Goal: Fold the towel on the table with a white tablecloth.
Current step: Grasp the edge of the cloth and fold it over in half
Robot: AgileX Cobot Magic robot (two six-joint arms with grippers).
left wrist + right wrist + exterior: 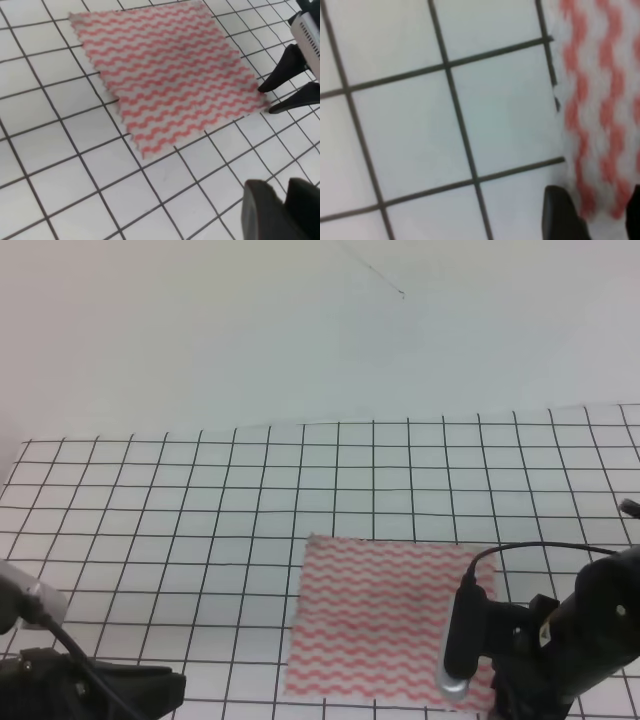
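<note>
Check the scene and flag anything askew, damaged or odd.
Nothing stands out. The towel lies flat and unfolded on the tablecloth, slightly skewed to the grid lines. The right pincer is open at the towel's corner; the left pincer is apart from it.

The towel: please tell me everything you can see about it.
The towel is a thin, roughly square cloth with pink-red and white wavy stripes and slightly ragged edges. It lies flat and unfolded on the gridded tablecloth, near the front edge. The right gripper has its open black fingers at one corner of the towel, on either side of it. The left gripper is apart from it.
</note>
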